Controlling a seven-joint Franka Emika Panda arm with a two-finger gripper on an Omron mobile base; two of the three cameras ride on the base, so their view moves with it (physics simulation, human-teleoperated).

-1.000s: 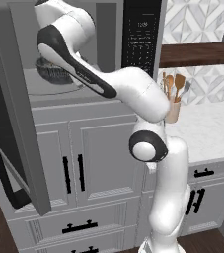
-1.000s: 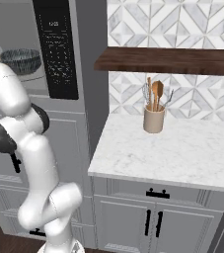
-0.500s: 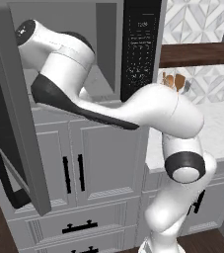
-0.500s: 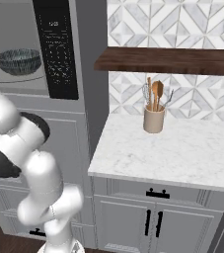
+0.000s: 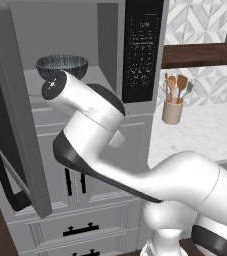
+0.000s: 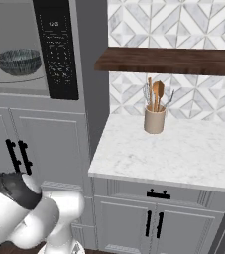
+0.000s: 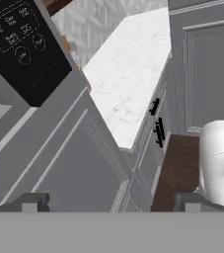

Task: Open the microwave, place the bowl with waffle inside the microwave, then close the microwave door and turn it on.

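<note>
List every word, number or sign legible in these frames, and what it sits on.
Nothing can be read for certain.
Microwave keypad: pale button labels and a small display at the top, too small and blurred to read.
Same keypad from the hand view: ringed buttons with white marks, illegible.
Utensil crock: no label.

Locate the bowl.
The bowl sits inside the open microwave on the turntable, left of the keypad in both base views.

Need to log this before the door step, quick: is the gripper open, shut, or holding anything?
Gripper: open, its two grey finger tips set wide apart, nothing between them; it faces the grey cabinet front.
</note>
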